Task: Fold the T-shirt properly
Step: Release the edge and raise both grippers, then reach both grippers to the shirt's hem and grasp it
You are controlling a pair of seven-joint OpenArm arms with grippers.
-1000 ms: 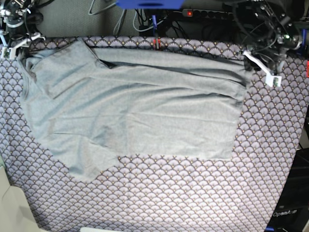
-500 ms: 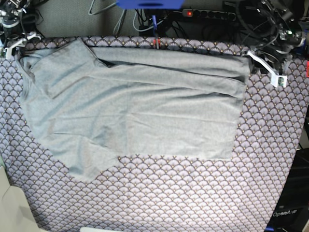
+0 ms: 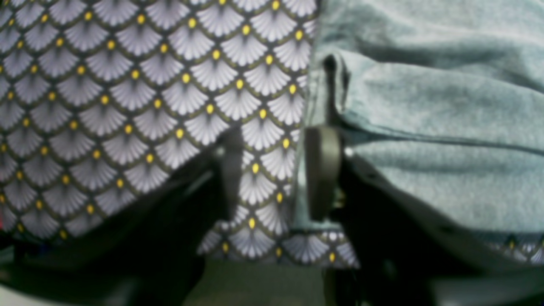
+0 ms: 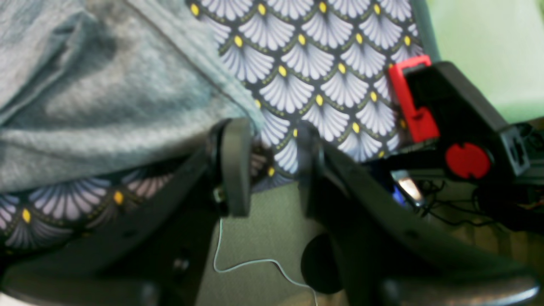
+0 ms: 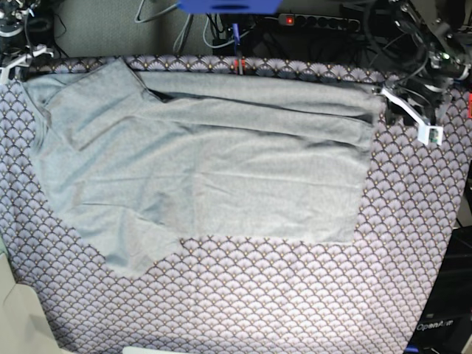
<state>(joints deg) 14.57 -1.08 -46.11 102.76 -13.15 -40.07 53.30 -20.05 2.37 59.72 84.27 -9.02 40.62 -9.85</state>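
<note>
Where the base view looks down: T-shirt [image 5: 199, 173] spread on the scallop cloth [image 5: 295, 295], half folded.
Left wrist view: left gripper [image 3: 274, 170] spread, one finger [image 3: 322, 170] above the shirt's edge (nothing pinched).
Right wrist view: right gripper [image 4: 265, 165] spread beside the shirt's corner, empty; red-black box [image 4: 450, 119] nearby.

This looks like a robotics lab or test bench. A table draped in purple-white scallop-patterned cloth [image 5: 243, 295] carries 2 black robot arms [image 5: 424, 44] at its far corners, and behind it lie a black power strip with a red switch [image 5: 317, 21] and tangled black cables [image 5: 214, 29].
</note>
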